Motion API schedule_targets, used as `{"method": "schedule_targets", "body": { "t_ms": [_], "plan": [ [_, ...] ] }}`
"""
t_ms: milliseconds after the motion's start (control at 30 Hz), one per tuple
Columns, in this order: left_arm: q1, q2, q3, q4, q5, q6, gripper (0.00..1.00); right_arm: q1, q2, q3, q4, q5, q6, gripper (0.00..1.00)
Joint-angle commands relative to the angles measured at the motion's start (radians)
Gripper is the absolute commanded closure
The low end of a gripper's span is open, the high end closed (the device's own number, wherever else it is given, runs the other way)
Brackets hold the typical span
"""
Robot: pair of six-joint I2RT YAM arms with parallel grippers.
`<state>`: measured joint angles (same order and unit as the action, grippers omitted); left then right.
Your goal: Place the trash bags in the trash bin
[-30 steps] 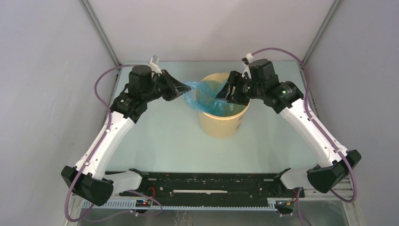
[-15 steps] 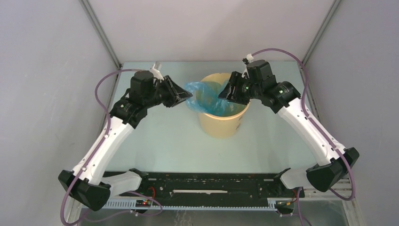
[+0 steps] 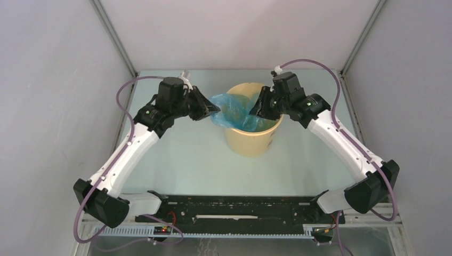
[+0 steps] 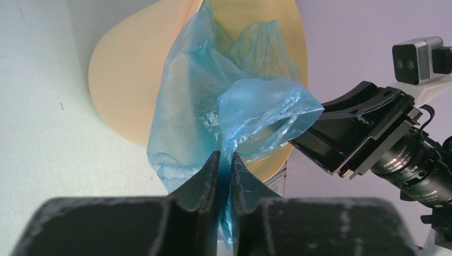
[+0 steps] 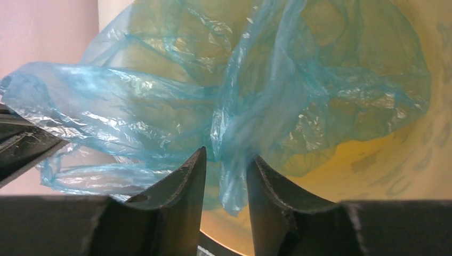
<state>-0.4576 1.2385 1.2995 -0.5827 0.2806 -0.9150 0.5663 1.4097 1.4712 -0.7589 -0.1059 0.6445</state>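
The pale yellow trash bin [image 3: 250, 141] stands at the middle back of the table. The light-blue trash bag [image 3: 232, 109] lies partly inside it and spills over the left rim. My left gripper [image 3: 213, 109] is just left of the rim, shut on a bunch of the bag [image 4: 202, 106]. My right gripper [image 3: 255, 111] is over the bin's mouth. In the right wrist view its jaws [image 5: 226, 157] stand apart, with a fold of the bag [image 5: 298, 90] hanging loose between them above the bin's inside [image 5: 384, 176].
Grey walls with metal corner posts [image 3: 114, 37] close in the pale green table [image 3: 181, 160] on three sides. A black rail [image 3: 234, 205] runs along the near edge between the arm bases. The right gripper's body [image 4: 362, 133] shows in the left wrist view.
My left gripper has come down a little beside the bin's rim with the bag in it. My right gripper has come down a little over the bin's mouth.
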Motion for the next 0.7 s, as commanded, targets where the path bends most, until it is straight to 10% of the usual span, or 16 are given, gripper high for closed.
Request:
{"method": "schedule_targets", "body": {
  "t_ms": [0, 333, 667],
  "plan": [
    [-0.016, 0.031, 0.089, 0.021, -0.003, 0.02, 0.91, 0.006, 0.018, 0.029, 0.069, -0.01, -0.027, 0.64],
    [-0.024, 0.13, 0.23, 0.107, 0.074, -0.036, 1.0, -0.163, -0.054, 0.111, 0.02, -0.171, -0.077, 0.99],
    [-0.022, 0.208, 0.236, 0.129, 0.095, -0.043, 1.0, -0.485, -0.215, -0.039, -0.14, -0.468, -0.196, 1.0]
  ]
}}
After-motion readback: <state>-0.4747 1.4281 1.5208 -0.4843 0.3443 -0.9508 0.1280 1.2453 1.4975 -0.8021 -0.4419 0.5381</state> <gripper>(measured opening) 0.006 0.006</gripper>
